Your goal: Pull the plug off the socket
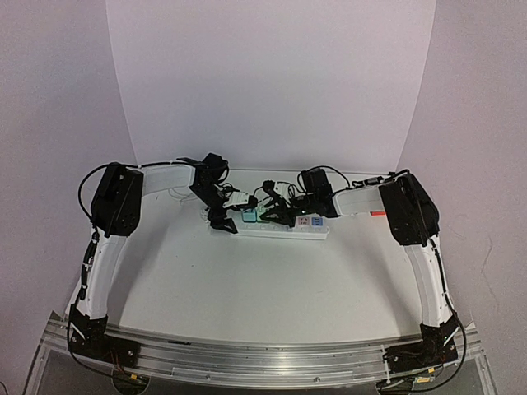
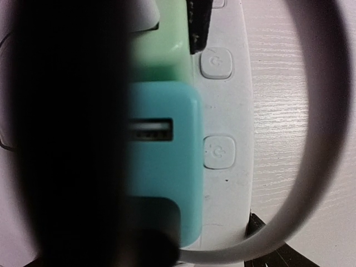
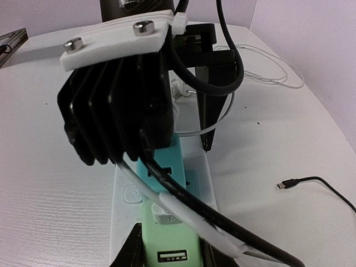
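Note:
The socket (image 1: 284, 231) is a long white power strip lying across the far middle of the table. A green plug (image 3: 168, 240) and a teal plug (image 3: 169, 167) stand side by side in it, each with a USB port. My right gripper (image 3: 169, 255) is shut on the green plug, one black finger against each side. My left gripper (image 1: 223, 216) straddles the strip's left end by the teal plug (image 2: 164, 167). One finger (image 3: 214, 111) touches the strip's edge; the other is a dark blur. The strip (image 2: 228, 111) shows two switch buttons. A white cable and a black cable cross over the plugs.
A pink plug (image 1: 303, 220) and a blue plug (image 1: 317, 220) sit at the strip's right end. A loose black USB cable (image 3: 295, 182) lies on the table behind the strip. A thin white cord (image 3: 267, 67) loops at the back.

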Available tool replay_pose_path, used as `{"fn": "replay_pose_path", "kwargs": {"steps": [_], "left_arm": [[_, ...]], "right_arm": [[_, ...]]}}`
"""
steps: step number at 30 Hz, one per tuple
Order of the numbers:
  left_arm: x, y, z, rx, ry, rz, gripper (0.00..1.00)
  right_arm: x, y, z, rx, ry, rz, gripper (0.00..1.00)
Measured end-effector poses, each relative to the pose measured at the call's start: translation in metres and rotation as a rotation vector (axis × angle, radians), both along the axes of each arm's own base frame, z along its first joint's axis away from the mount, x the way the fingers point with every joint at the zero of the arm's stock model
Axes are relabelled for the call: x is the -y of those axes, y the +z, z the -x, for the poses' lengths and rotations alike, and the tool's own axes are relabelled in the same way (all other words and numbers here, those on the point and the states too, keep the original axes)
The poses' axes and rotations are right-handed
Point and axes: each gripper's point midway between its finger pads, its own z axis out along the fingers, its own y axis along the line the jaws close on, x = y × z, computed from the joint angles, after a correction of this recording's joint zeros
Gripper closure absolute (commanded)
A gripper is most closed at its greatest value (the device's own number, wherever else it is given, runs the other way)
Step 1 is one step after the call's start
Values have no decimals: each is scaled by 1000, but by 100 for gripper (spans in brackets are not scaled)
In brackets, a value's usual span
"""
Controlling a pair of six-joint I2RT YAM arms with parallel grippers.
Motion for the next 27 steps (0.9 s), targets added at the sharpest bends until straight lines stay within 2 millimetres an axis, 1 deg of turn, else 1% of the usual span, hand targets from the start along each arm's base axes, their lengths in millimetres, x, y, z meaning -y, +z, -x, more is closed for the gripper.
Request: {"fn": "replay_pose_path", "kwargs": {"steps": [10, 13, 21, 27], "left_arm": [[-1, -2, 1, -1, 8, -8, 100], [-1, -2, 1, 0, 15, -14, 100], [-1, -3, 1, 0, 24, -24, 100], [-1, -2, 1, 5, 21, -28, 100]], "right_arm": [[1, -1, -1, 27, 8, 8, 100], [1, -4, 1, 78, 27, 47, 100], [-1, -1, 4, 176, 53, 152, 100], [-1, 3, 2, 125, 22, 148, 100]]}}
